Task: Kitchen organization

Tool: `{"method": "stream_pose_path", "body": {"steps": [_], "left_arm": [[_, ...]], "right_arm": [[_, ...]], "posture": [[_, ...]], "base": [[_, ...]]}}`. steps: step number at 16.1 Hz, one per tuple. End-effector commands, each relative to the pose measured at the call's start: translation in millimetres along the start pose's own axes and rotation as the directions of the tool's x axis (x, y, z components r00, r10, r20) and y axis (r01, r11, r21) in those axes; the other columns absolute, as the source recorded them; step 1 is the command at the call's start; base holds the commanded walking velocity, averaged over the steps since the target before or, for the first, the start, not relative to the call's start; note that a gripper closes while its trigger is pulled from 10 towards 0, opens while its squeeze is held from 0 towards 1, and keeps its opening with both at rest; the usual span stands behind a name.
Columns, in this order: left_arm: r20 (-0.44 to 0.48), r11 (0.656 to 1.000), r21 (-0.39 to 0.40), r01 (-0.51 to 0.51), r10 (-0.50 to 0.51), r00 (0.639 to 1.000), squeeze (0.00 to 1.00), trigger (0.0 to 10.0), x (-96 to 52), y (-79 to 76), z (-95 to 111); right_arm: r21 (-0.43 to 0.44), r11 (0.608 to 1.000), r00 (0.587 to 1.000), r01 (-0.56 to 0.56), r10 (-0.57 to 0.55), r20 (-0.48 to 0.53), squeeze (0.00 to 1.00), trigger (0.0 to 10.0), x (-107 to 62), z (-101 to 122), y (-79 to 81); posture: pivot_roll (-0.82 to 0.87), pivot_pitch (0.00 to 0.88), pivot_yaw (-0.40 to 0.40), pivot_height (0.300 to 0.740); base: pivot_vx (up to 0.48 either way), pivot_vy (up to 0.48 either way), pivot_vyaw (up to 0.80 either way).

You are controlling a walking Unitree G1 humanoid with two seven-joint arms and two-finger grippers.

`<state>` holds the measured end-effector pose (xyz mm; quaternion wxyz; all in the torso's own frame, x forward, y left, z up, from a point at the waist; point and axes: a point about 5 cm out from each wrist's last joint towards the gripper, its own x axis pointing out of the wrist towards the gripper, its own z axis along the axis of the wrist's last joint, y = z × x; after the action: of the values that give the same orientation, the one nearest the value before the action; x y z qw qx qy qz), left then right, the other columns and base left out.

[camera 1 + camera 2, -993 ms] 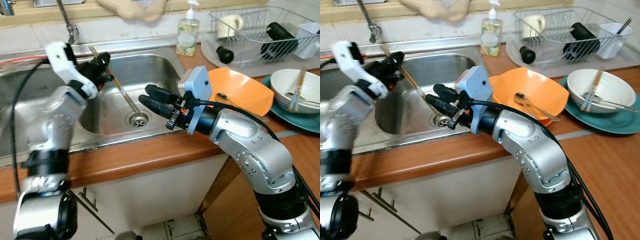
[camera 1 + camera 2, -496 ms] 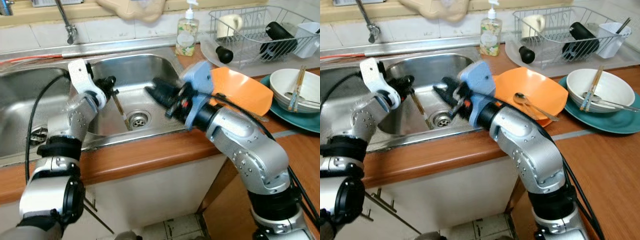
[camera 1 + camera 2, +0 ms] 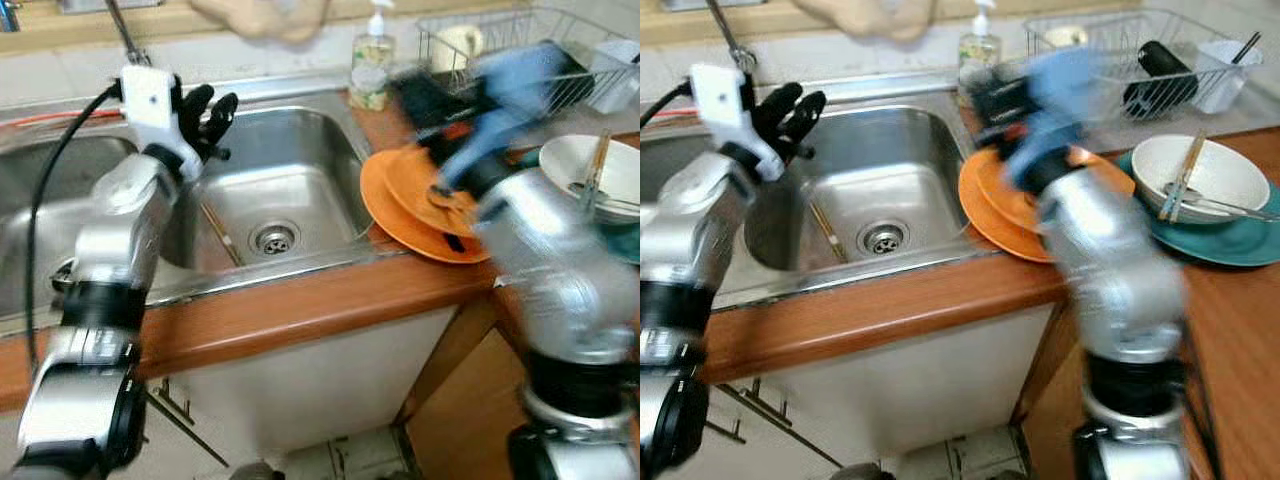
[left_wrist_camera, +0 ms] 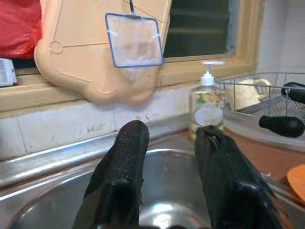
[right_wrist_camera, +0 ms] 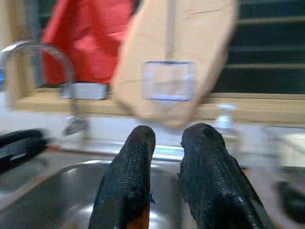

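One chopstick (image 3: 221, 233) flat in sink (image 3: 300, 140), beside drain: thin, stiff, light, likely slippery; best pinched mid-length. Left gripper (image 3: 212, 108) raised above basin, fingers (image 4: 125, 162) parted, empty. Right gripper (image 5: 169, 176) blurred, nearly closed, holding nothing.

— What is seen past the right hand (image 5: 164, 157)?
— Two black fingers (image 5: 128, 183) are held slightly apart, nothing between them. A steel sink (image 5: 52, 195) lies below, a curved faucet (image 5: 28, 52) beyond.
— And farther off?
— A tan board (image 5: 176, 57) with a small net pouch (image 5: 167, 80) and something red (image 5: 88, 40) are hung by the window, all blurred.
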<state>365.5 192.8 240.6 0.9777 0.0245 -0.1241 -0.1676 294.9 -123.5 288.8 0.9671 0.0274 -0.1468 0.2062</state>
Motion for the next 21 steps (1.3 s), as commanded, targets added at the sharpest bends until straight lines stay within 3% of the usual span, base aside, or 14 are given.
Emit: {"method": "stream_pose_path", "body": {"steps": [1, 2, 3, 4, 5, 8, 11, 14, 15, 16, 19, 21], "left_arm": [[0.044, 0.998, 0.045, 0.040, -0.042, 0.998, 0.00, 10.0, -6.0, -5.6, 13], [0.048, 0.996, 0.051, 0.067, -0.069, 0.996, 0.00, 10.0, -15.6, -12.0, 14], [0.041, 0.996, 0.041, 0.081, -0.082, 0.996, 0.00, 10.0, -25.9, -19.0, 12], [0.039, 0.996, 0.038, 0.084, -0.086, 0.996, 0.00, 10.0, -30.0, -21.9, 12], [0.025, 0.997, -0.010, 0.082, -0.082, 0.996, 0.00, 10.0, -48.2, -36.6, 5], [-0.036, 0.991, -0.063, 0.119, -0.122, 0.992, 0.00, 10.0, -68.8, -61.1, -12], [-0.070, 0.974, -0.083, 0.212, -0.218, 0.974, 0.00, 10.0, -82.4, -85.3, -23], [-0.063, 0.959, -0.120, 0.258, -0.266, 0.962, 0.00, 10.0, -91.6, -92.8, -22], [-0.070, 0.940, -0.144, 0.310, -0.322, 0.944, 0.00, 10.0, -95.9, -97.1, -23], [-0.080, 0.924, -0.155, 0.349, -0.364, 0.928, 0.00, 10.0, -98.9, -100.0, -24], [-0.108, 0.872, -0.176, 0.457, -0.479, 0.871, 0.00, 10.0, -105.3, -109.7, -26], [-0.112, 0.860, -0.183, 0.476, -0.499, 0.859, 0.00, 10.0, -105.8, -111.1, -25]], "right_arm": [[-0.008, 1.000, 1.000, -0.012, 0.012, 0.001, 0.00, 10.0, -4.4, 7, 0.4], [-0.037, 0.999, 0.999, 0.026, -0.027, -0.018, 0.45, 10.0, -11.2, 6, -6.2], [-0.042, 0.997, 0.997, 0.060, -0.061, -0.040, 1.00, 10.0, -18.5, 3, -11.2], [-0.036, 0.997, 0.997, 0.067, -0.068, -0.045, 1.00, 10.0, -21.7, 2, -12.2], [-0.044, 0.994, 0.992, 0.103, -0.106, -0.062, 1.00, 10.0, -33.2, -1, -16.5], [-0.051, 0.994, 0.992, 0.099, -0.102, -0.070, 1.00, 10.0, -48.9, -5, -21.4], [-0.056, 0.995, 0.988, 0.081, -0.087, -0.128, 1.00, 10.0, -72.1, -11, -34.7], [-0.096, 0.988, 0.971, 0.124, -0.141, -0.194, 1.00, 10.0, -95.9, -17, -47.9], [-0.087, 0.986, 0.967, 0.139, -0.154, -0.204, 0.95, 10.0, -102.2, -19, -53.0], [-0.069, 0.988, 0.965, 0.138, -0.150, -0.215, 0.00, 10.0, -106.1, -20, -55.9], [-0.026, 0.996, 0.951, 0.088, -0.092, -0.296, 0.00, 10.0, -119.3, -30, -61.9], [-0.020, 0.998, 0.940, 0.067, -0.070, -0.334, 0.00, 10.0, -125.0, -37, -60.6]], "posture": [[-0.02, 0.000, 0.054, 0.740], [-0.02, 0.000, 0.051, 0.740], [-0.02, 0.000, 0.049, 0.740], [-0.02, 0.000, 0.048, 0.740], [-0.03, 0.000, 0.050, 0.740], [-0.04, 0.000, 0.048, 0.740], [-0.06, 0.000, 0.049, 0.740], [-0.08, 0.000, 0.055, 0.740], [-0.09, 0.000, 0.058, 0.740], [-0.10, 0.000, 0.060, 0.740], [-0.10, 0.000, 0.064, 0.740], [-0.10, 0.000, 0.068, 0.740]], "base": [[0.000, 0.000, 0.00], [0.000, 0.000, 0.00], [0.000, 0.000, 0.00], [0.000, 0.000, 0.00], [0.000, 0.000, 0.00], [0.000, 0.000, 0.00], [0.000, 0.000, 0.00], [0.000, 0.000, 0.00], [0.000, 0.000, 0.00], [0.000, 0.000, 0.00], [0.000, 0.000, 0.00], [0.000, 0.000, 0.00]]}}
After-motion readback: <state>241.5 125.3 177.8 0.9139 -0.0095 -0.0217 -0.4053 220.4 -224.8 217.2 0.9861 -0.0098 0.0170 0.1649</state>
